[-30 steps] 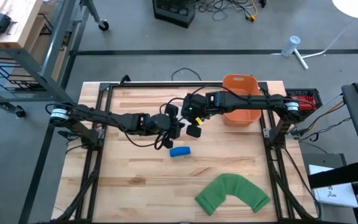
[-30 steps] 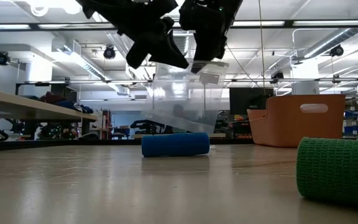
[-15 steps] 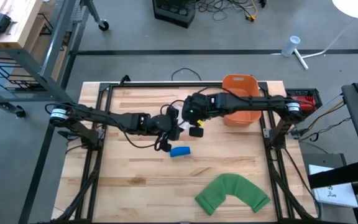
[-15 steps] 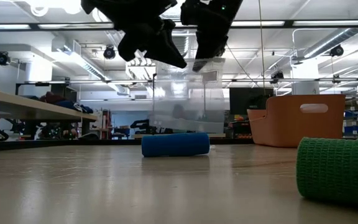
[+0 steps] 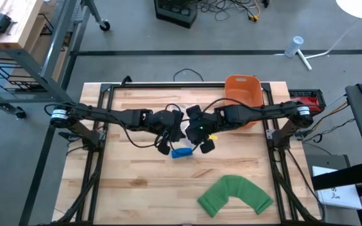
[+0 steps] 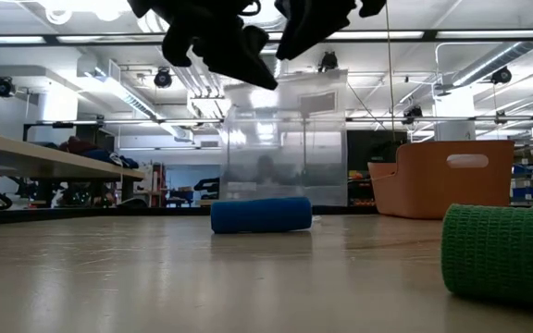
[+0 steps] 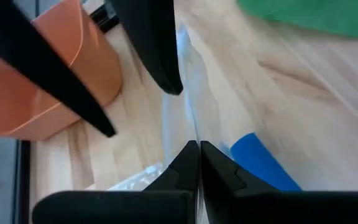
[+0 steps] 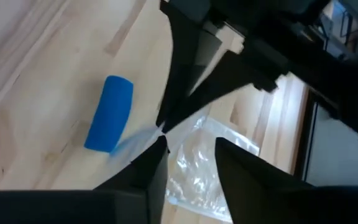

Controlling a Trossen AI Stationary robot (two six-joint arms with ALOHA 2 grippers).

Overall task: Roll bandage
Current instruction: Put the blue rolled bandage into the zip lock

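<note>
The left gripper (image 7: pixel 197 149) is clenched on a clear plastic bag (image 6: pixel 285 139) hanging above the table (image 5: pixel 131 188). The right gripper (image 8: pixel 188 146) — jaws parted, released — sits beside it. The blue bandage roll (image 5: pixel 181 152) lies just below both.

No readable text anywhere.
We scan every view and find no legible label, brand, number or sign on anything.
</note>
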